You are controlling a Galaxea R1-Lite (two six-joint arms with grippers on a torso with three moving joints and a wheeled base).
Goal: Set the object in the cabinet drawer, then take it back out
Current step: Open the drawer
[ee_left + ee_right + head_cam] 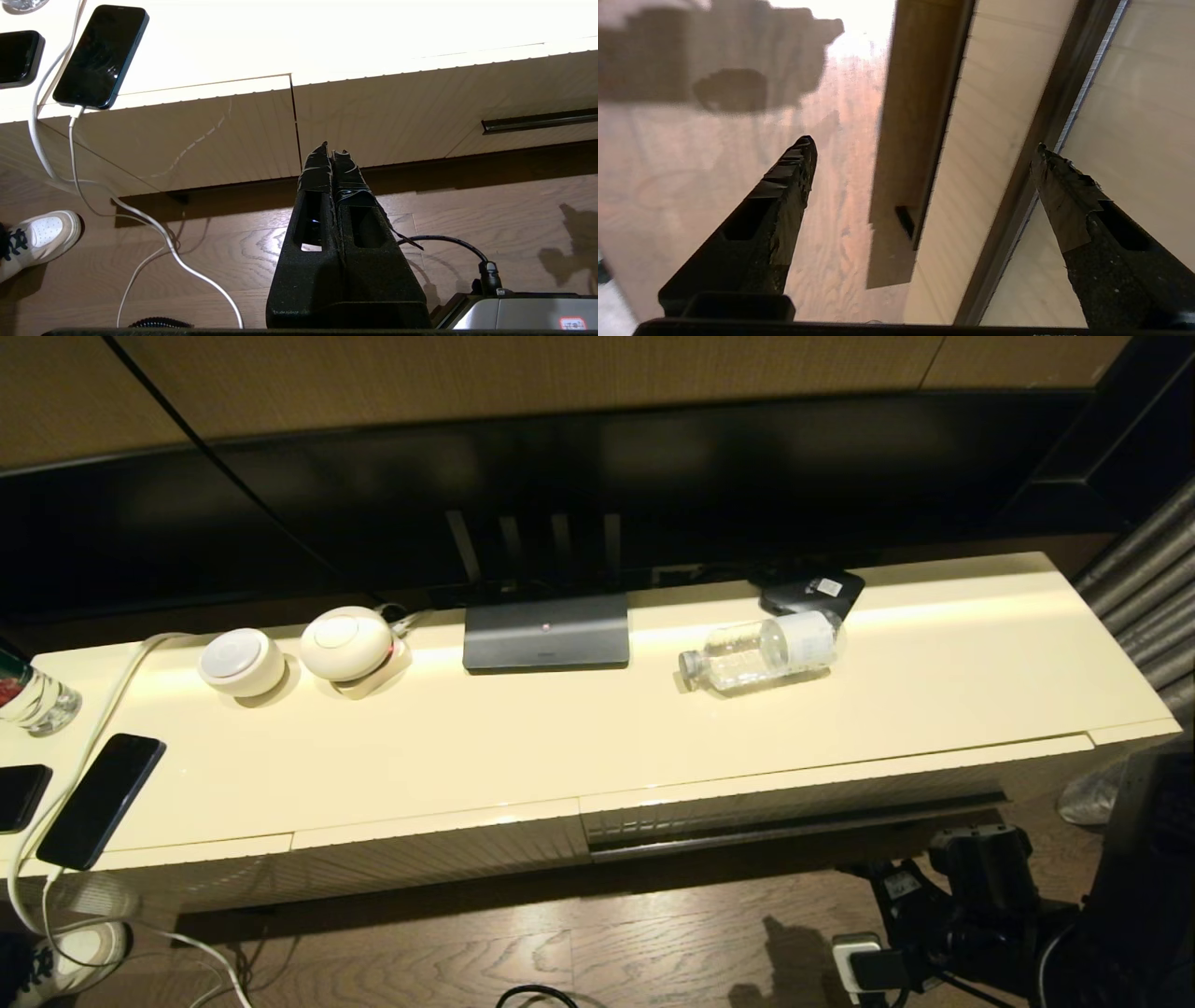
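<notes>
The water bottle (761, 653) lies on its side on the worktop (560, 747), the drawer (794, 798) below it closed. The right claw (924, 172) gapes empty near the drawer front; the left claw (332, 156) is closed

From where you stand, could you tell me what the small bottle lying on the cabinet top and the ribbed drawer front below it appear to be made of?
The small clear bottle looks like thin transparent plastic: you see through it, it has a pale cap and a white printed label. The ribbed cream drawer front seems a glossy lacquered board, probably wood-based, judging by its fine grooves and sheen.
</notes>
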